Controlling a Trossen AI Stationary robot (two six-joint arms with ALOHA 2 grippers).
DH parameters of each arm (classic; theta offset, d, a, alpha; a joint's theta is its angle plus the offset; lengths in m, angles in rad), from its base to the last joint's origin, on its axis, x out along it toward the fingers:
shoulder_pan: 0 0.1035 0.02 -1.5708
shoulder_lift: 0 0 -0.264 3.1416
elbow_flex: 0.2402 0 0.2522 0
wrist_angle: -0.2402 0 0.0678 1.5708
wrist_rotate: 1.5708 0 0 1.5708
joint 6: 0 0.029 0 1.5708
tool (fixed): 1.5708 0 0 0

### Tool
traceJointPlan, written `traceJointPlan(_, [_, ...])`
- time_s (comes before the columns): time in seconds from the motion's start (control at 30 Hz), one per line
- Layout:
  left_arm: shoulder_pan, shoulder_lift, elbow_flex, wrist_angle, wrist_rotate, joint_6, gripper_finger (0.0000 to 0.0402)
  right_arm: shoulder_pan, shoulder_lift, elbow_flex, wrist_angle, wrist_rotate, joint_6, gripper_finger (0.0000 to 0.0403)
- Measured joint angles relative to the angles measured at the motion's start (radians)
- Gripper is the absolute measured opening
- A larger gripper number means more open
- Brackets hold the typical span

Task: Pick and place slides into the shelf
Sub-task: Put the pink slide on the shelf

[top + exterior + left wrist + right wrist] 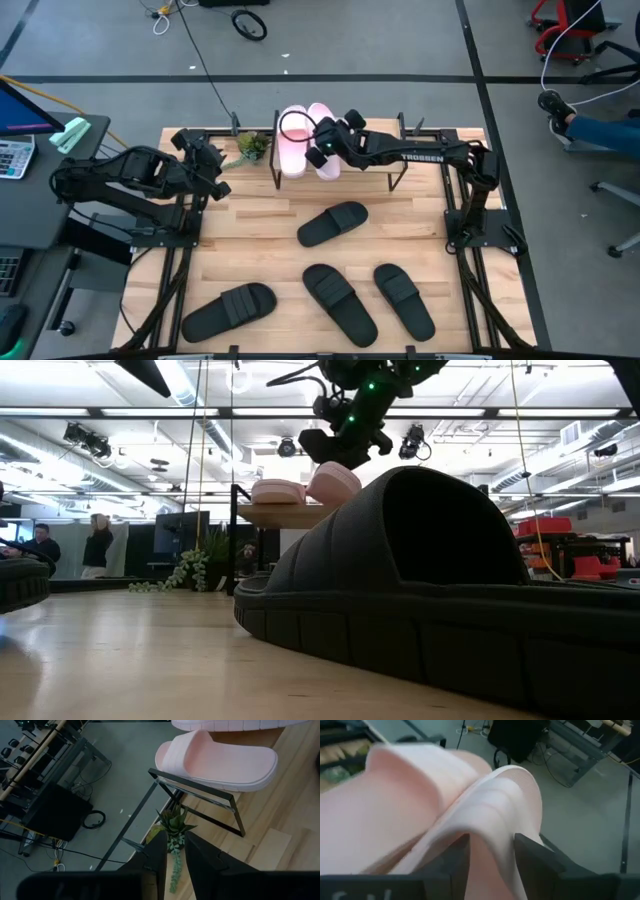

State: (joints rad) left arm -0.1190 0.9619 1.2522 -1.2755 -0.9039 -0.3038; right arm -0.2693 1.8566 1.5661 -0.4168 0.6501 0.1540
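Note:
Two pale pink slides lie side by side on the shelf (380,138) at the table's far edge. The left one (292,140) rests flat on the plank (275,512). My right gripper (325,146) is over the right one (320,112) and part open around its strap. Several black slides lie sole-down on the table: one in the middle (333,222), two near the front (340,302) (404,298), one at the front left (229,308). My left gripper (207,160) waits at the table's far left, open by a narrow gap and holding nothing. My right gripper straddles the right pink slide's wide strap (495,805), not yet pinching it, one finger (455,862) on each side of the strap's arch. It comes from above, slanting in from the table's right. In the low view the slide (335,482) sits tilted on the shelf, beside the other pink slide (277,490).
A small potted plant (250,147) stands on the table between my left gripper and the shelf's left wire leg (200,795). One black slide (420,590) fills the foreground of the low view. Bare plank lies on the shelf to the right of the pink slides.

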Motion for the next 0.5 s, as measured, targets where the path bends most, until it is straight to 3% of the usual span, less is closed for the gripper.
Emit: traceJointPlan(0.5, [0.0, 0.0, 0.0, 0.0, 0.03, 0.0, 0.0068, 0.007, -0.002, 0.0, -0.037, 0.105, -0.066, 0.0134])
